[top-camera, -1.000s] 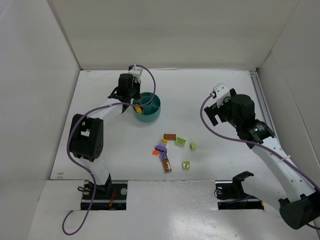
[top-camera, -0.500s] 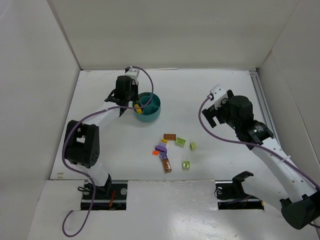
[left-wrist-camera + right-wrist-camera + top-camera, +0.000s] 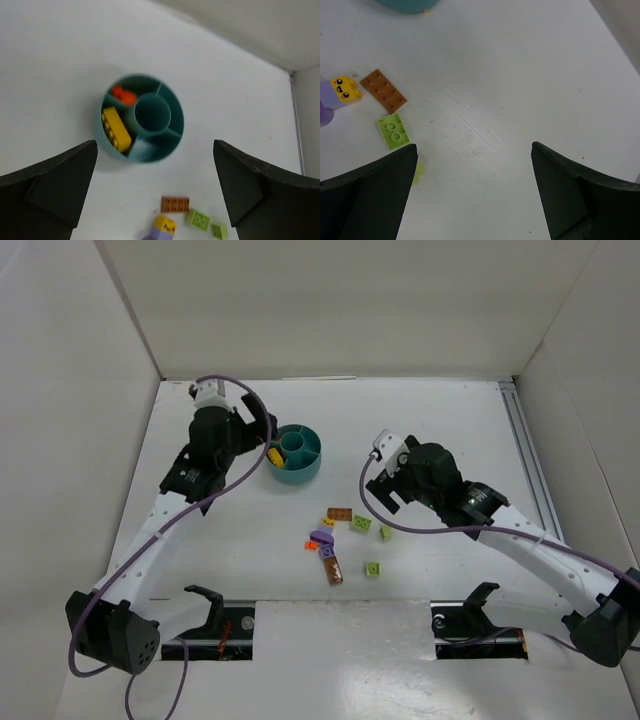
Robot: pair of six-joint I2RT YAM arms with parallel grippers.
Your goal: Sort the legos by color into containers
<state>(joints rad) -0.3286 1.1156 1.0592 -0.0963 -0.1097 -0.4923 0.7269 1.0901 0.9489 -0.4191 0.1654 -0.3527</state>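
Now, desk (image 3: 450, 420): white, carrying the teal dish (image 3: 181, 122) at the back left and a loose scatter of legos (image 3: 340, 540) nearer the front middle.
right gripper (image 3: 474, 146): jaws spread wide, nothing held, hovering over bare desk just right of the scatter. Probably not the next picker. Best brought straight down over one brick lying apart from its neighbours, one finger to each side, closing only once low enough to catch its walls.
left gripper (image 3: 155, 150): equally wide, empty, raised above the dish.
teal dish: round, with a centre well (image 3: 151, 113) lying bare inside a ring of divided sections. Other sections apparently bare, so a fresh one needed for each new colour.
brown plate (image 3: 383, 90): flat, thin, likely hard to pinch; better left for later.
yellow brick (image 3: 116, 129): alone in a left-hand section.
lime green brick (image 3: 394, 131): nearest the right gripper, just clear of the brown plate; a sensible first target.
yellow face brick (image 3: 346, 88): pressed against a purple piece (image 3: 326, 102); may lift as a pair.
orange-red brick (image 3: 122, 94): in the section next to the yellow one.
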